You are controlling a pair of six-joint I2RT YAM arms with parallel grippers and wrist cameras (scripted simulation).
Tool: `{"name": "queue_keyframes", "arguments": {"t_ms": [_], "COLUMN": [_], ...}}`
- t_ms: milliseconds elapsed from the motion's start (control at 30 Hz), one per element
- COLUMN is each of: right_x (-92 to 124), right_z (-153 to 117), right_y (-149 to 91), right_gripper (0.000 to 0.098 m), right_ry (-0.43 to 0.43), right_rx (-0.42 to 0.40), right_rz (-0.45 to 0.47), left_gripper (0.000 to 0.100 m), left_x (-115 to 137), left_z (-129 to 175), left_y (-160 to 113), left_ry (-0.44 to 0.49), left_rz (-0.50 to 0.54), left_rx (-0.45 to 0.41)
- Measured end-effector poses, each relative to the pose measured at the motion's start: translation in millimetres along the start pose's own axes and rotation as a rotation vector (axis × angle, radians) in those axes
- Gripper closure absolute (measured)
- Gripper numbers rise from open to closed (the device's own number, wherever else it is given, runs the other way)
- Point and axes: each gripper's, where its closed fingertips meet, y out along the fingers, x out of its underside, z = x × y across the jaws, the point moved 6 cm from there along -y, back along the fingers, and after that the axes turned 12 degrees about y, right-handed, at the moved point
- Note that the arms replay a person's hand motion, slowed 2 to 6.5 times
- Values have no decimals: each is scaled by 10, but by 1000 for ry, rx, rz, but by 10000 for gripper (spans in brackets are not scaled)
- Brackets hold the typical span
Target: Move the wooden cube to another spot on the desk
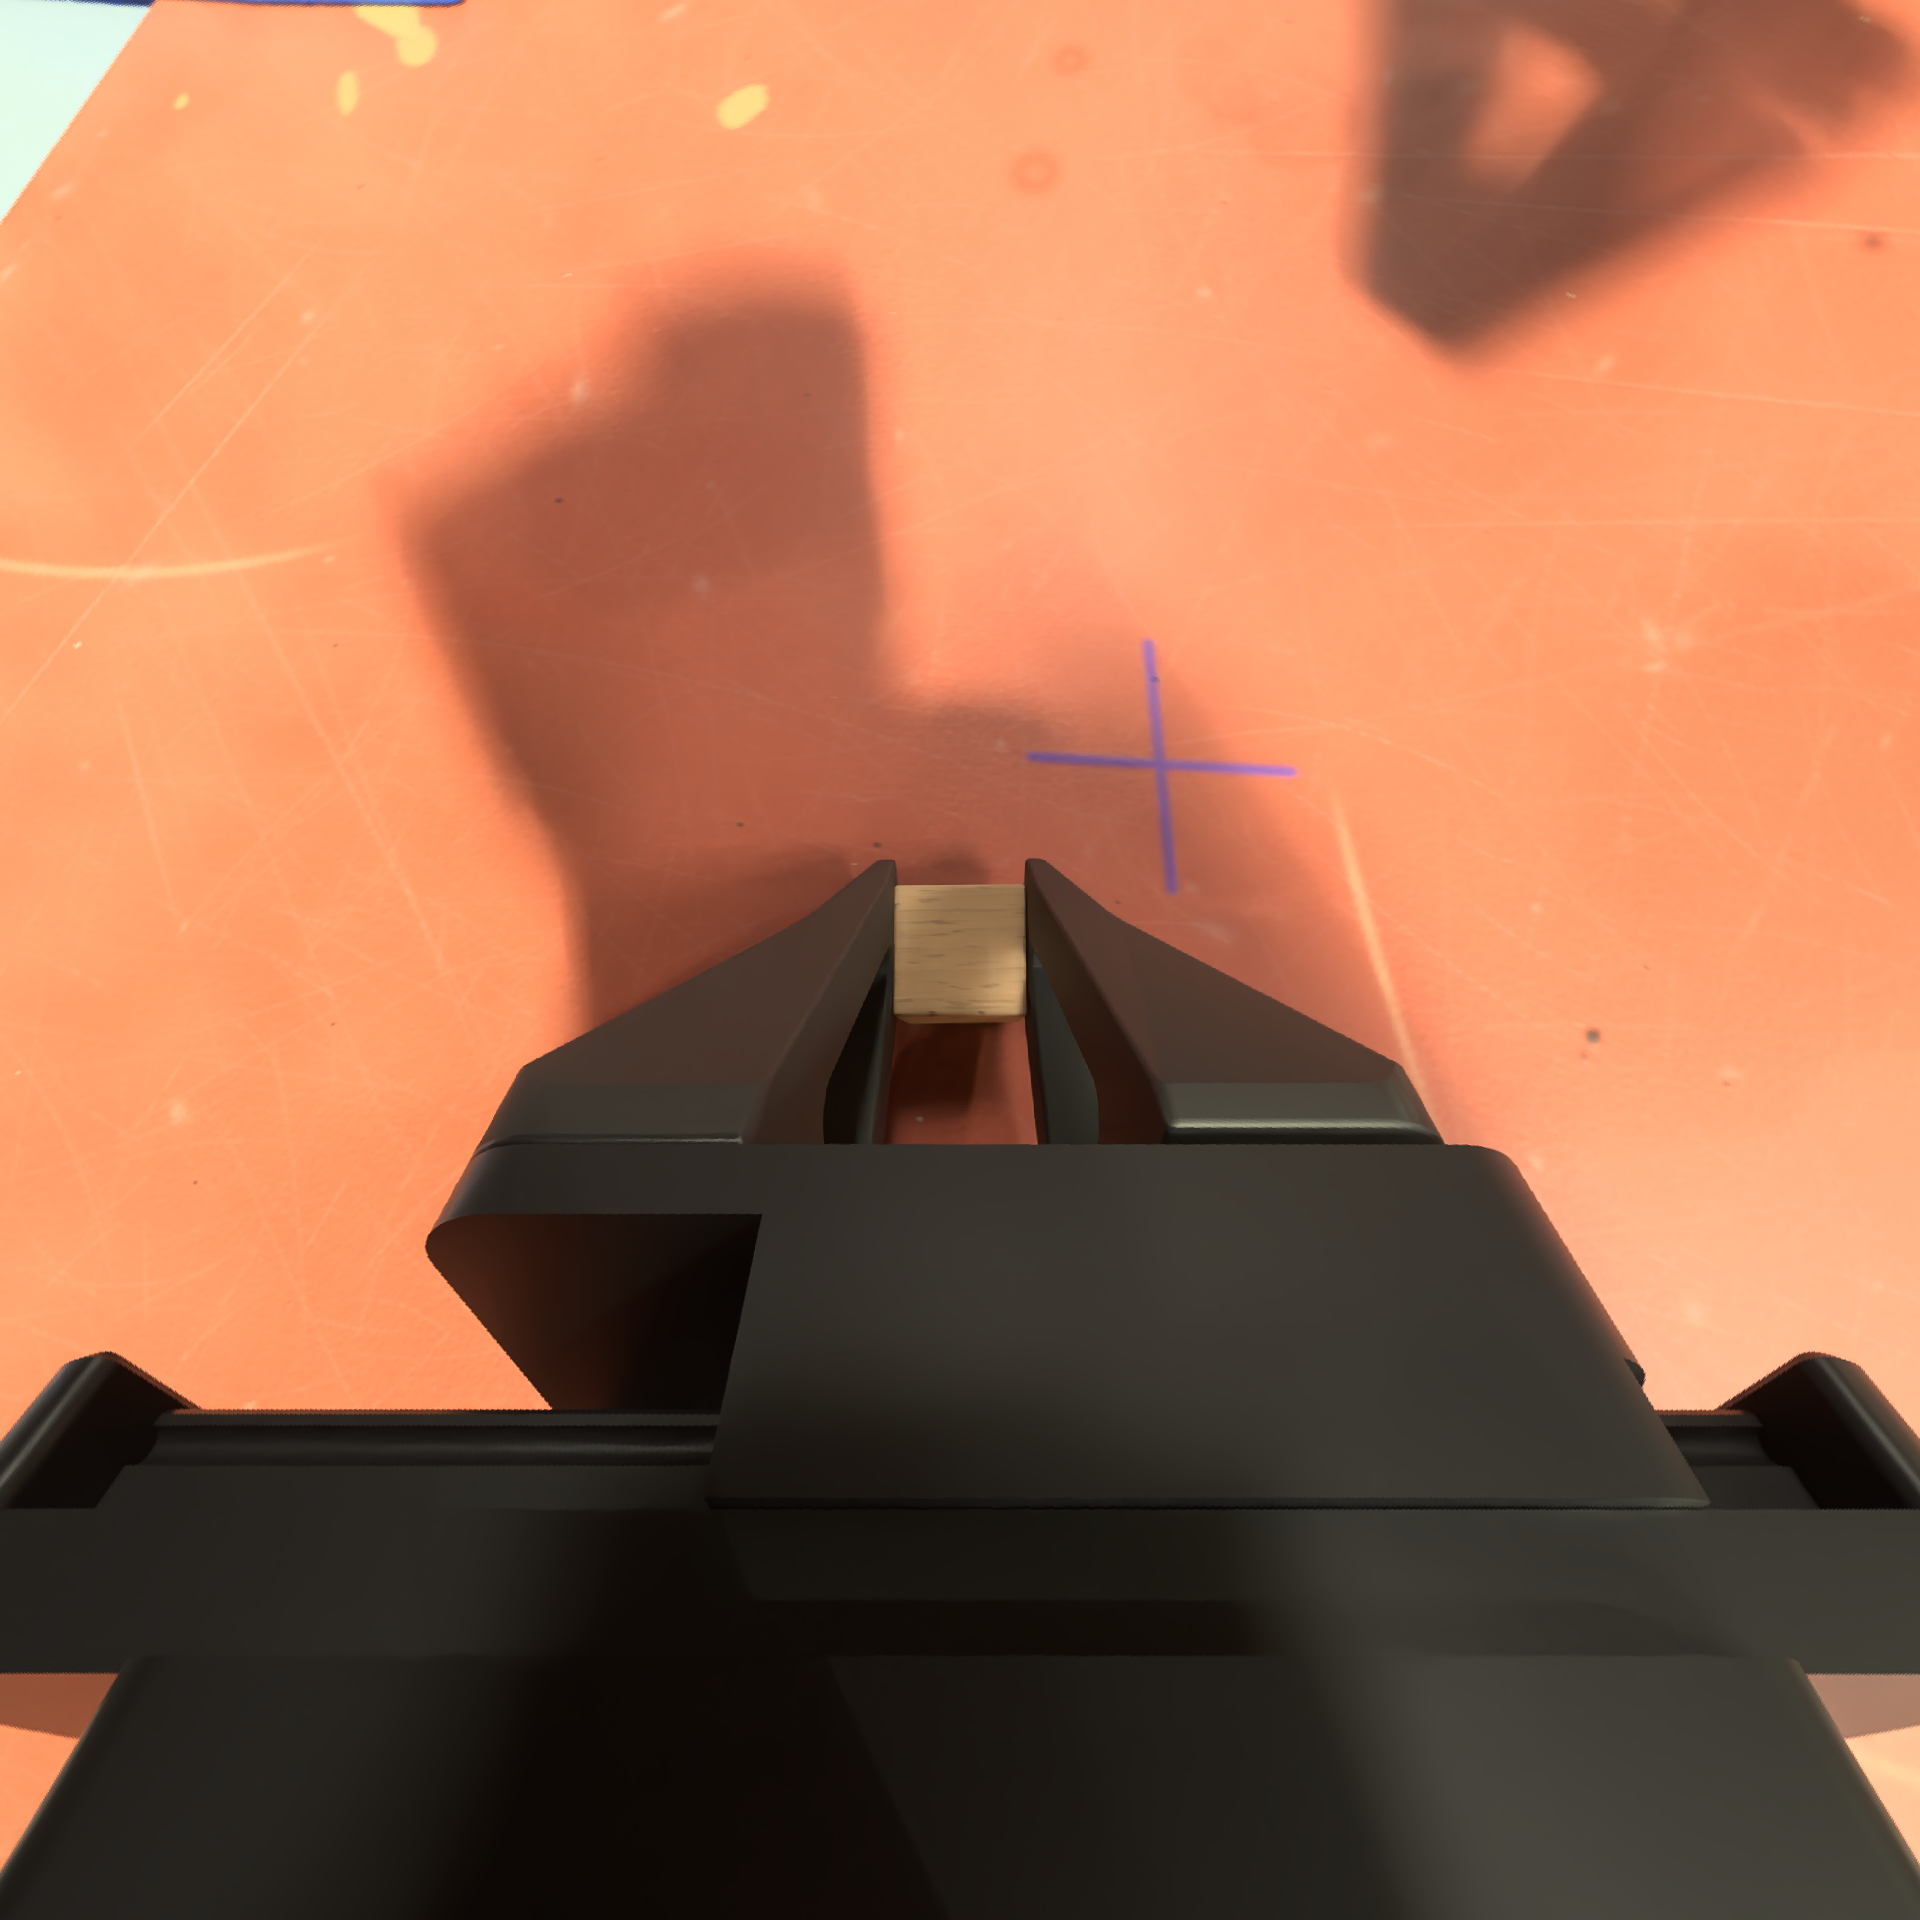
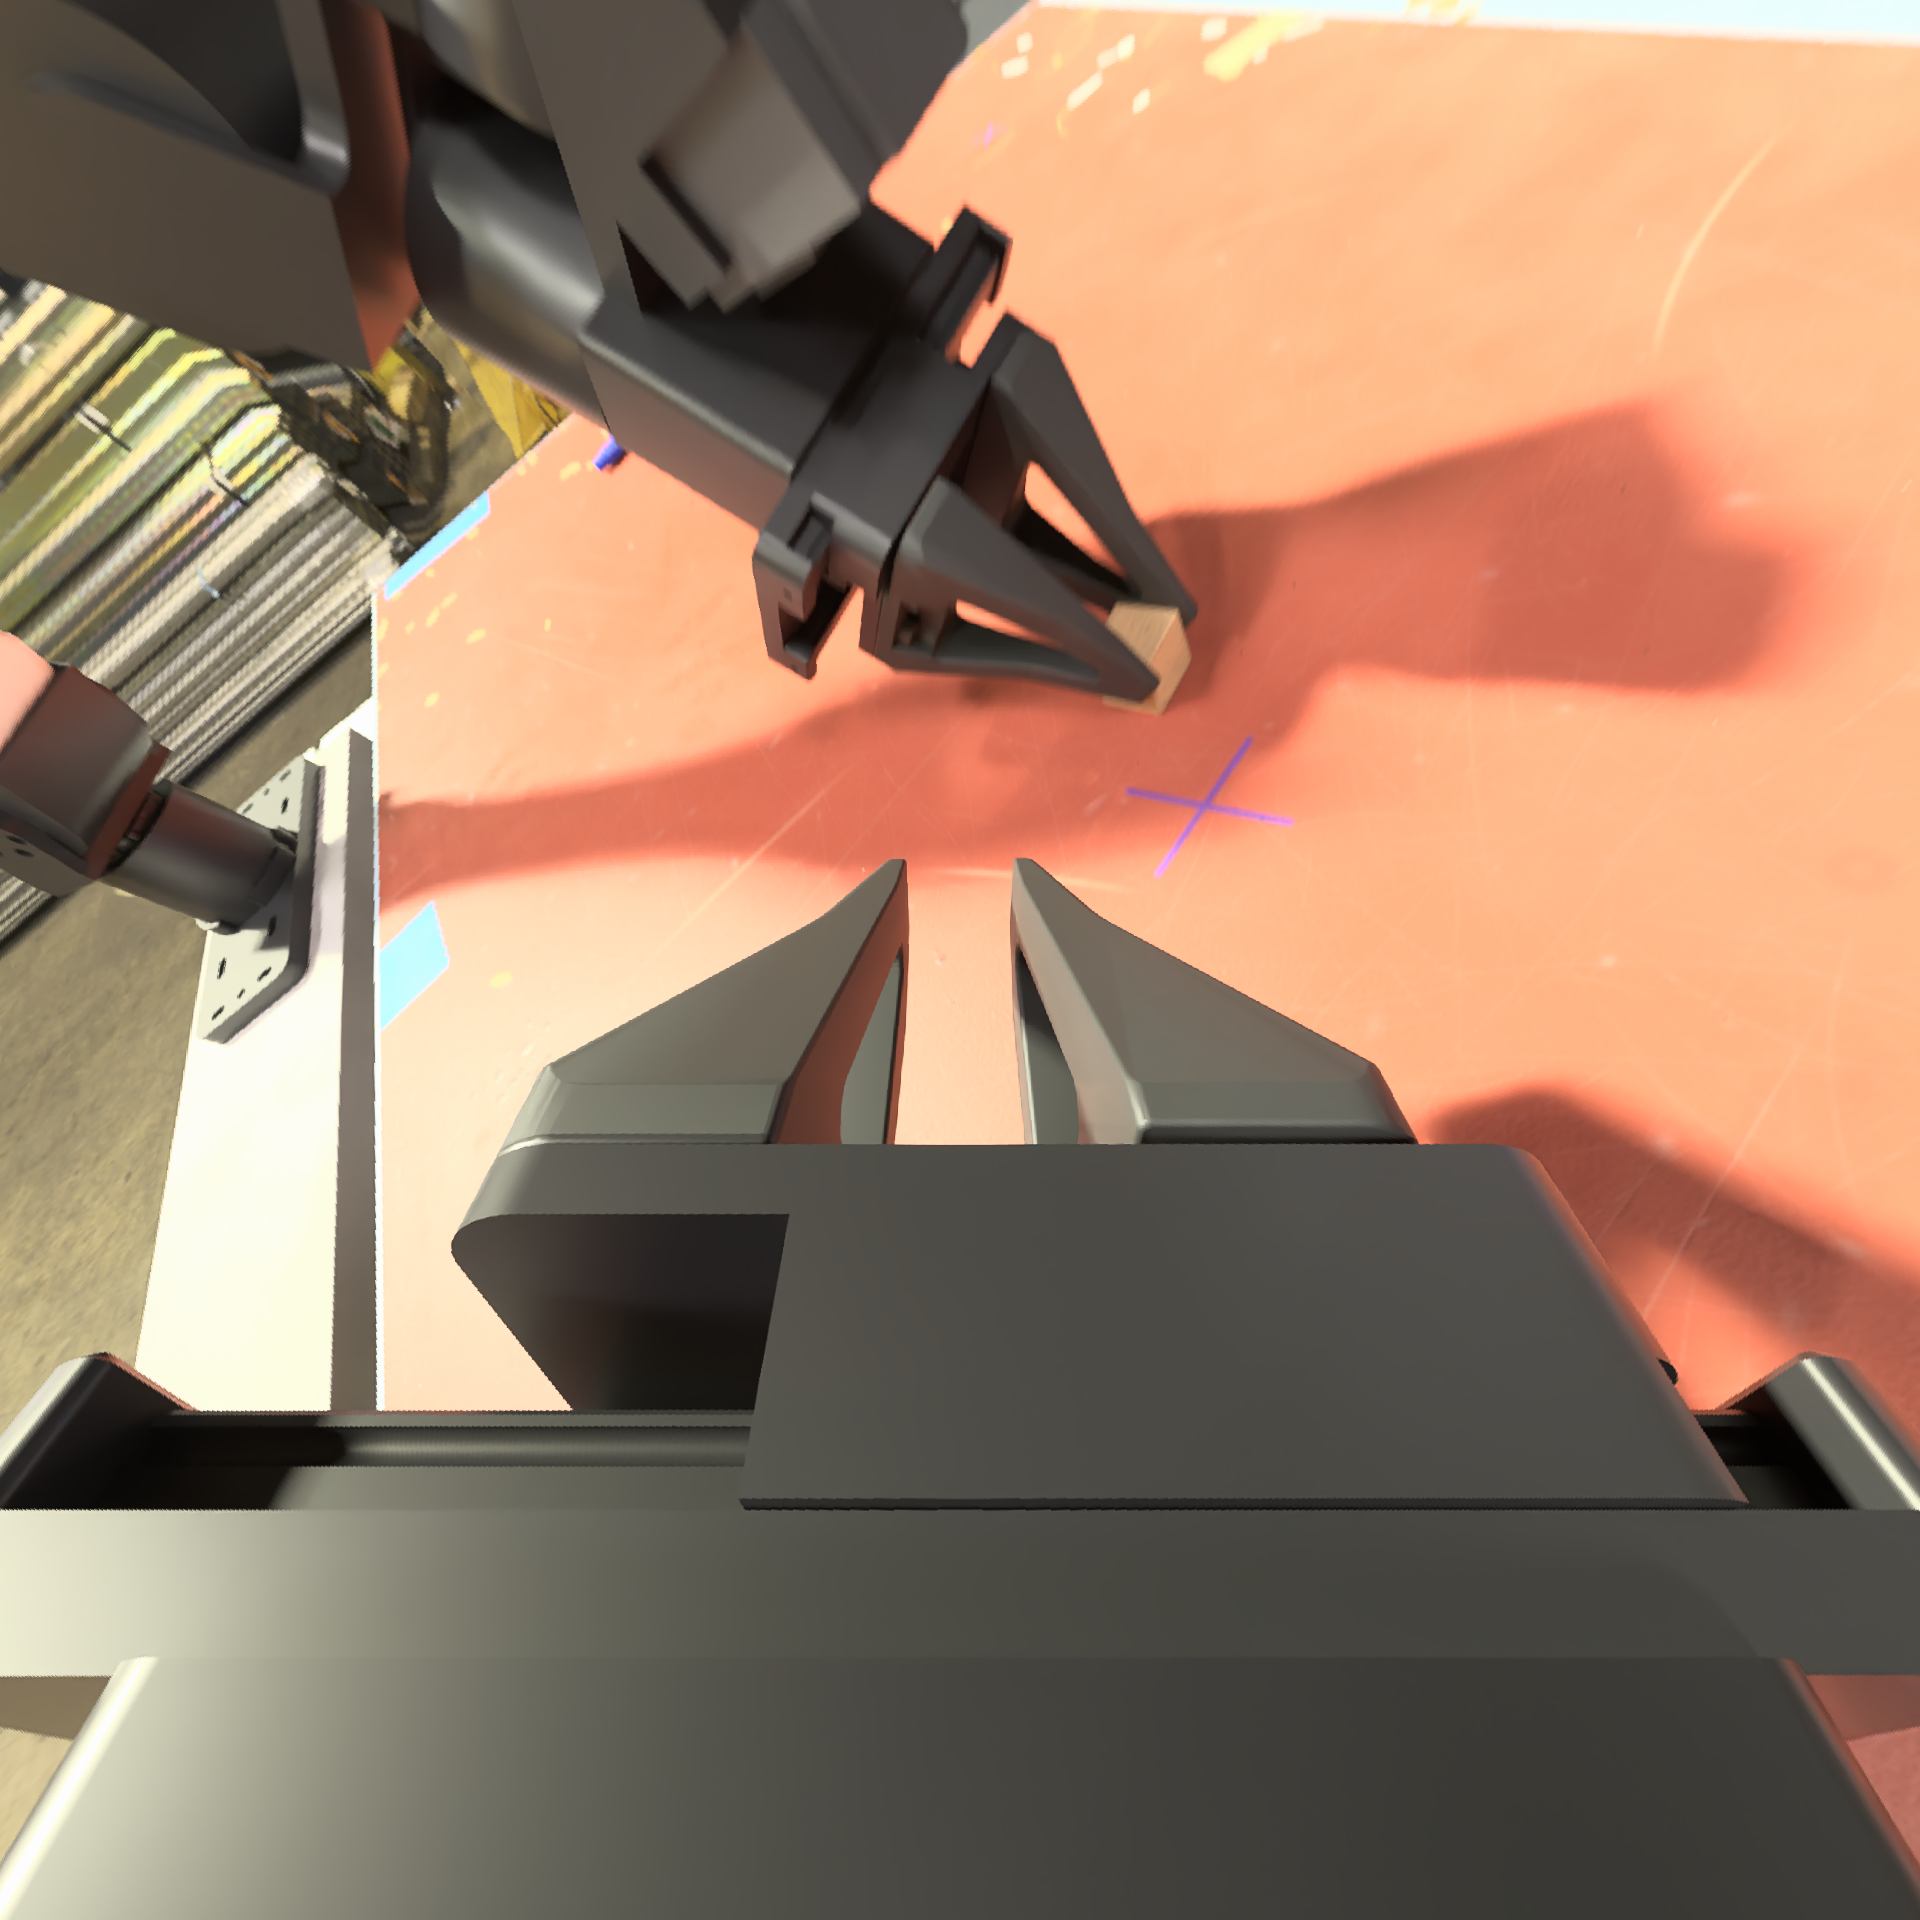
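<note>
Left wrist view: left gripper (image 1: 960,868) clenched on wooden cube (image 1: 959,953), both fingers pressed flat against its sides, low over orange desk (image 1: 312,831), well away from far edge. Purple cross mark (image 1: 1161,767) just beyond and right of cube.

Right wrist view: right gripper (image 2: 959,868) released, fingers parted over bare desk (image 2: 1558,312), grasping nothing. Left gripper (image 2: 1162,644) reaching in from desk's left edge, cube (image 2: 1153,655) pinched at fingertips, near cross mark (image 2: 1208,806). Contact between cube and desk: not discernible.
</note>
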Motion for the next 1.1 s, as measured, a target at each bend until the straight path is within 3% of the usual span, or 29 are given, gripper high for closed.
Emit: {"name": "queue_keyframes", "arguments": {"t_ms": [167,567,867,1100], "right_x": [-56,-34,4,-15], "right_z": [22,241,235,-59], "right_y": [-78,-160,-136,-125], "right_gripper": [812,810,766,732], "right_ry": [0,90,77,-73], "right_rx": [-5,69,32,-71], "right_rz": [46,8,-48,-28], "left_gripper": [802,802,802,802], "left_x": [-10,-71,-304,-620], "left_z": [159,511,709,899], "left_y": [-38,-128,-259,-580], "left_ry": [30,163,284,486], "left_rz": [24,24,38,47], "left_rx": [79,204,153,13]}}
